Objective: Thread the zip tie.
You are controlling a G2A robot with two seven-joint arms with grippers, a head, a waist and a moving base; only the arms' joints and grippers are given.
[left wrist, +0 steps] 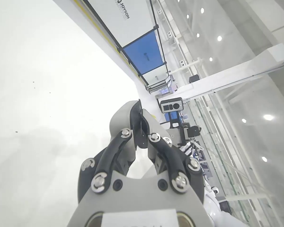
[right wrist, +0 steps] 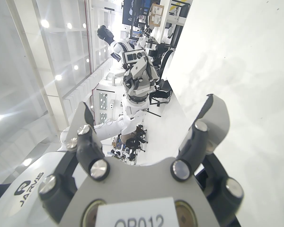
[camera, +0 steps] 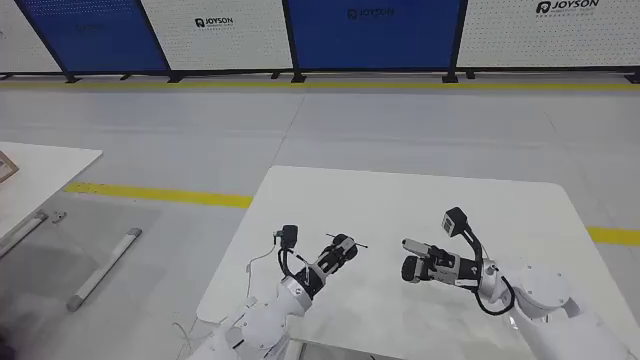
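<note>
A thin black zip tie (camera: 356, 244) sticks out sideways from my left gripper (camera: 342, 249), which is shut on it well above the white table (camera: 420, 195). In the left wrist view the tie (left wrist: 141, 122) shows edge-on, pinched between the closed fingertips of the left gripper (left wrist: 139, 106). My right gripper (camera: 406, 258) hovers a short way to the right of it, pointing at it, open and empty. In the right wrist view, the spread fingers of the right gripper (right wrist: 148, 101) frame the far-off left gripper (right wrist: 138, 81).
The table's front edge lies close to both arms, with bare white tabletop behind them. Another white table (camera: 40, 175) stands off to the left across a strip of floor. Blue and white partition panels (camera: 375, 10) line the back.
</note>
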